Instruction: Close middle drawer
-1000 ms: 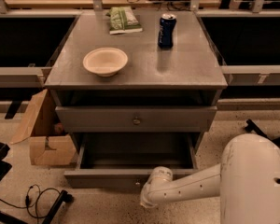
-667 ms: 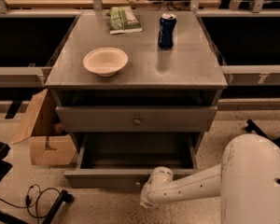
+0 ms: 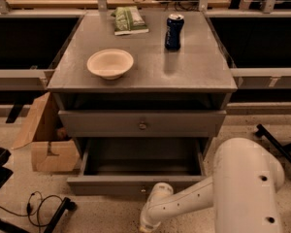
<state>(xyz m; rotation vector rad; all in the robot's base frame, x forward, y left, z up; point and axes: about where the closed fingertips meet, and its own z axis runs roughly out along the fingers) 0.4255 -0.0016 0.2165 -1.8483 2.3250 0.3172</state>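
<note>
The middle drawer [image 3: 136, 184] is a grey wooden drawer pulled well out of the cabinet, low in the camera view. Its deep plain box [image 3: 141, 155] is empty, and a small round knob [image 3: 143, 190] sits at the centre of its low front. My white arm [image 3: 184, 203] reaches in from the lower right, and its wrist [image 3: 155, 200] sits right in front of the drawer front, beside the knob. The gripper itself is hidden below the wrist at the picture's bottom edge.
Above the open drawer is another grey drawer front with a knob [image 3: 142, 125]. On the cabinet top stand a cream bowl [image 3: 110, 63], a blue can [image 3: 174, 31] and a green packet [image 3: 128, 20]. An open cardboard box [image 3: 46, 142] and cables [image 3: 41, 205] lie on the floor at left.
</note>
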